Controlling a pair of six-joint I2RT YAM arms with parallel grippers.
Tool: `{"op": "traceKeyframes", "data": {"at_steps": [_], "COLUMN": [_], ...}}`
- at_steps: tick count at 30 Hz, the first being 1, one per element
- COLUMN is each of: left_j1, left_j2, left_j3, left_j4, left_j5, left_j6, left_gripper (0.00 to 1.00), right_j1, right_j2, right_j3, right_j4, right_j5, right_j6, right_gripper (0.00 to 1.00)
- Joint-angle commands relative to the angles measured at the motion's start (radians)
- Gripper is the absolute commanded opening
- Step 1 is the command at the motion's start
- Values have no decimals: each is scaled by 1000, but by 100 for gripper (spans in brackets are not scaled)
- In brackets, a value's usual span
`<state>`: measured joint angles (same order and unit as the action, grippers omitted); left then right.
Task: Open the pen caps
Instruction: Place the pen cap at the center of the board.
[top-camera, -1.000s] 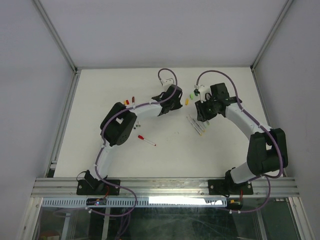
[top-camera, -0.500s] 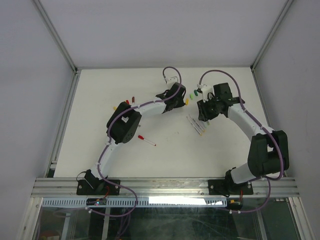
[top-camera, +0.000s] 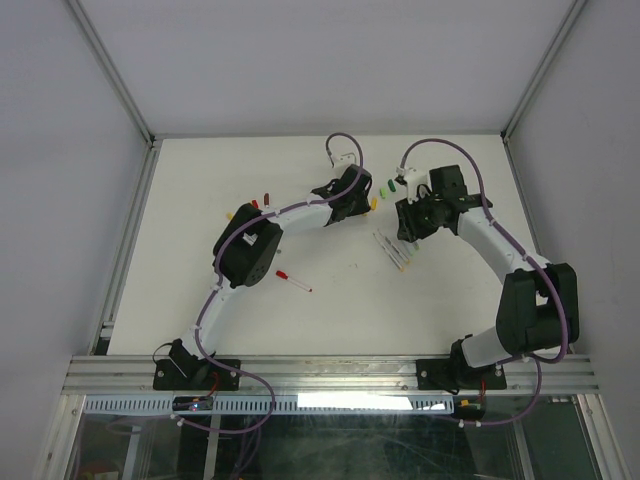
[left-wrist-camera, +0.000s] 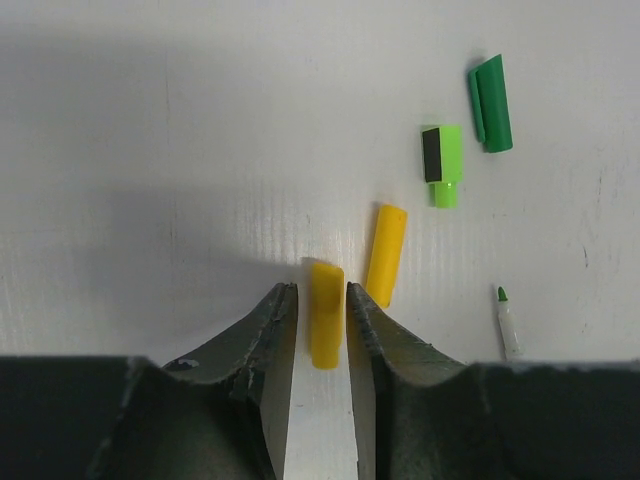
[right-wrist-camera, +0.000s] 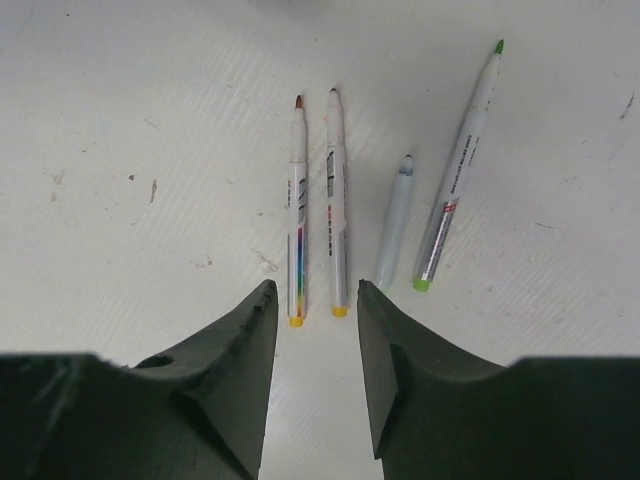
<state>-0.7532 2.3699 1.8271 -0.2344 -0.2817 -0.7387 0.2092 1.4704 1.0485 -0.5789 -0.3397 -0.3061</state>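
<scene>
The left fingers (left-wrist-camera: 270, 340) stand low over the counter (left-wrist-camera: 150, 150), set a little apart on either side of a yellow cap (left-wrist-camera: 326, 315). A sliver of white shows between the cap and one finger, and the cap's shadow falls flat on the surface. It looks to be resting there rather than pinched.

It lies just beside a second yellow cap (left-wrist-camera: 386, 255), with a light green cap (left-wrist-camera: 440, 165) and a dark green cap (left-wrist-camera: 490, 103) farther on. That grouping reads as a drop spot, with caps gathered at the far middle of the counter, out of the way of the pens. A few red caps (top-camera: 254, 204) lie in a separate cluster beyond the left arm's elbow.

The right fingers (right-wrist-camera: 240, 340) are spread with nothing between them, hovering above four pens (right-wrist-camera: 336, 200) that lie side by side with bare tips pointing away. Keeping the stripped barrels in a row probably marks them as done. The green-tipped pen (right-wrist-camera: 460, 170) lies slightly canted from the rest.

One red-ended pen (top-camera: 294, 281) lies well apart, nearer the bases. Whether that end is a cap is too small to tell. If it is, it is likely the next job, and it would call for both arms: one to hold the barrel, one to pull.
</scene>
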Motion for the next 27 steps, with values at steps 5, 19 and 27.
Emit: {"op": "traceKeyframes", "data": {"at_steps": [5,19,27], "left_j1": [-9,-8,-8], "left_j2": [-221,-765,-1028], "left_j3": [-73,-768,-1065], "left_j4": [76,490,587], "left_j5": [3,202,159], "left_j6": [53,221,229], "left_gripper": [32,47,59], "right_j1": [-11,-11,-9], "right_j2": [-78,-188,-269], "right_j3": [-8,-32,-45], "right_j4": [29,15,16], "right_j5": [-72,-261,-383], "right_j6": [-26,-101,-127], "right_gripper": [40,43,43]}}
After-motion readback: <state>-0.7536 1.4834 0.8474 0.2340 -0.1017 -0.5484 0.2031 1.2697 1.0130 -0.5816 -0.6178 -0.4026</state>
